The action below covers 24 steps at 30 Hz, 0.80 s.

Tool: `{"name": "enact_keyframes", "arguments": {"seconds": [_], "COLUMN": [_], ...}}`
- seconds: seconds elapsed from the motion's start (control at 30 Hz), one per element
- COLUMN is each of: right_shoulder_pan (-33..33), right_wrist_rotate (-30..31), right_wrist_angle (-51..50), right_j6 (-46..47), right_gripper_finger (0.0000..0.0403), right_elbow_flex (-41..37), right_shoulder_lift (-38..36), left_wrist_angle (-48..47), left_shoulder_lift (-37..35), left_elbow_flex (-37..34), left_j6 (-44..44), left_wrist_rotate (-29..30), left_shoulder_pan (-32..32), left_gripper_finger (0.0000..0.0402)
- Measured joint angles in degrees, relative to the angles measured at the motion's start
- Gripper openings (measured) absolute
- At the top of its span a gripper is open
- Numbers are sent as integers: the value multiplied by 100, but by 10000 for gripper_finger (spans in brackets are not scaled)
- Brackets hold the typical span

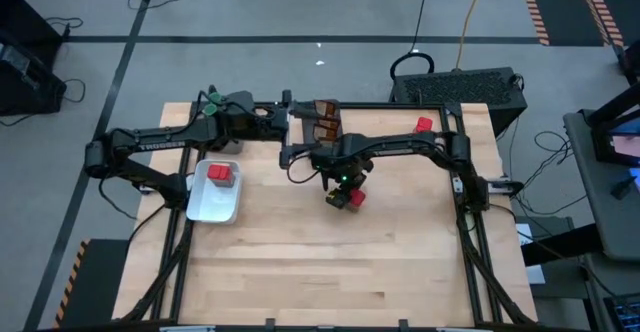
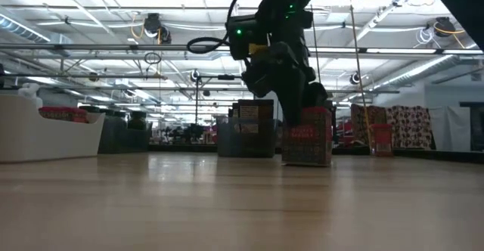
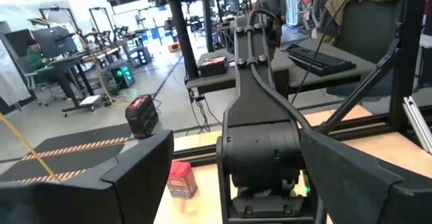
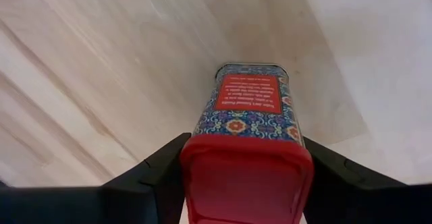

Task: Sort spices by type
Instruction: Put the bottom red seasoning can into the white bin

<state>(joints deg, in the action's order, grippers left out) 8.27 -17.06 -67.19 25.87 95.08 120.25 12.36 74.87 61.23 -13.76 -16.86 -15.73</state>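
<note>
A red-lidded spice container (image 4: 246, 126) with a blue patterned body stands upright on its base mid-table (image 2: 308, 136). My right gripper (image 1: 345, 184) is over it, shut on its lid. My left gripper (image 1: 290, 124) hangs open and level near the middle of the far side, holding nothing, its fingers pointing toward brown-orange packets (image 1: 325, 120). Two more red containers (image 1: 222, 175) lie in the white tray (image 1: 212, 210). Another red one (image 1: 424, 125) stands at the far right, also seen in the left wrist view (image 3: 181, 179). Green-lidded jars (image 1: 210, 99) sit at the far left corner. My right gripper has the container's red lid (image 4: 246, 173) between its two fingers (image 4: 158, 173), one against each of two opposite sides. The fingers come steeply from above. The container stands upright with its base on the table.
The right arm's dark links (image 3: 260, 136) stretch across the table's far half, right in front of my left gripper. Bare wood (image 1: 330, 272) fills the near half. The table's metal frame (image 1: 470, 222) runs along the right edge.
</note>
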Motion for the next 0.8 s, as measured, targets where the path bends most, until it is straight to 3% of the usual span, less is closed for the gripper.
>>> {"name": "enact_keyframes", "arguments": {"seconds": [0.8], "right_shoulder_pan": [37], "right_wrist_rotate": [4], "right_wrist_angle": [410], "right_j6": [-356], "right_gripper_finger": [219], "right_elbow_flex": [-10], "right_shoulder_lift": [-85], "left_wrist_angle": [0], "left_shoulder_lift": [0], "left_elbow_flex": [0], "left_j6": [-7], "left_wrist_rotate": [31], "left_shoulder_pan": [0], "left_gripper_finger": [329]}}
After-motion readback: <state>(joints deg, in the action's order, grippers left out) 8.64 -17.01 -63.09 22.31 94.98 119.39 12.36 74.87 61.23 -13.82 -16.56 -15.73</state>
